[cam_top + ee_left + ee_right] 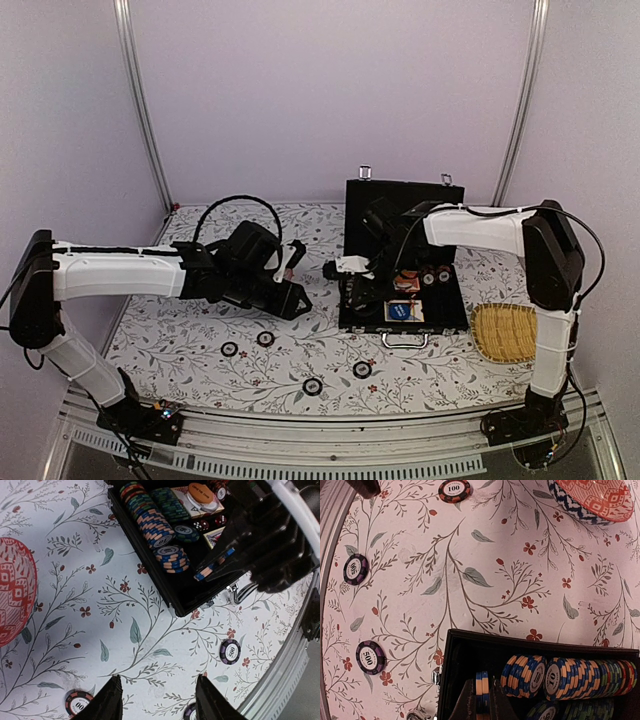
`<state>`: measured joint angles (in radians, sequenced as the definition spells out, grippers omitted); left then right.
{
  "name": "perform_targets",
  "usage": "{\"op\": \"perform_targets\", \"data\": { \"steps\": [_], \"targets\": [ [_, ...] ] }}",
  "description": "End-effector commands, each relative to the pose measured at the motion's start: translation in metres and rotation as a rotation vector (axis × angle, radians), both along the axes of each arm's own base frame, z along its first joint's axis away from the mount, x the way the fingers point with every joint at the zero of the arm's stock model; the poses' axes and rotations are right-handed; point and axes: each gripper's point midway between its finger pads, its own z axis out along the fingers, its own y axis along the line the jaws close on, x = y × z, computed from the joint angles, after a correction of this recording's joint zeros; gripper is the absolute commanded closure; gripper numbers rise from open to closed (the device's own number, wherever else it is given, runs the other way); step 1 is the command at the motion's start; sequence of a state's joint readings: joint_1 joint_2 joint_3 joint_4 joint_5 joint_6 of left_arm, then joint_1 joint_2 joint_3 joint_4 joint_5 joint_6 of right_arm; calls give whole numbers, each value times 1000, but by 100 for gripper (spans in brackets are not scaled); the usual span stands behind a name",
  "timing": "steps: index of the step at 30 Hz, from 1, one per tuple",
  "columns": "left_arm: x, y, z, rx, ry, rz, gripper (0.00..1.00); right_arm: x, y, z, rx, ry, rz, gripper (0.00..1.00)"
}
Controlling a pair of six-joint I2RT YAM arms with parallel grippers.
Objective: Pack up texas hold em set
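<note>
Right gripper (482, 702) tight on blue-peach chips (481, 682) above briefcase (454, 652); left gripper (157, 697) part-open, empty.

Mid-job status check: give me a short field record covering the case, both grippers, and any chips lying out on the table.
case: black briefcase open, lid upright, chip rows filed inside
right gripper: shut on blue-and-peach chips, held edge-on inside the case
left gripper: open, empty, hovering over the tablecloth beside the case
loose chips: four on the cloth, between the case and the near edge
not yet packed: those four, plus the held chips
</note>
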<state>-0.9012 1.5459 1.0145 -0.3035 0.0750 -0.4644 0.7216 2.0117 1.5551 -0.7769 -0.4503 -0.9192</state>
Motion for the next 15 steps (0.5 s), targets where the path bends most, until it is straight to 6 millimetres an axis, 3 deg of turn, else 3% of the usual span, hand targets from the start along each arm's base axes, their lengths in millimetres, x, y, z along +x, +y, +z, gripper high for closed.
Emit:
{"op": "perform_targets", "data": {
  "steps": [1, 5, 15],
  "targets": [
    [1, 1, -1, -4, -6, -3, 49, -1, 15, -3, 20, -3, 2, 95],
    [0, 0, -2, -3, -5, -5, 49, -5, 16, -12, 1, 3, 10, 95],
    [4, 9, -10, 26, 2, 47, 49, 12, 11, -41, -72, -47, -49, 95]
  ]
}}
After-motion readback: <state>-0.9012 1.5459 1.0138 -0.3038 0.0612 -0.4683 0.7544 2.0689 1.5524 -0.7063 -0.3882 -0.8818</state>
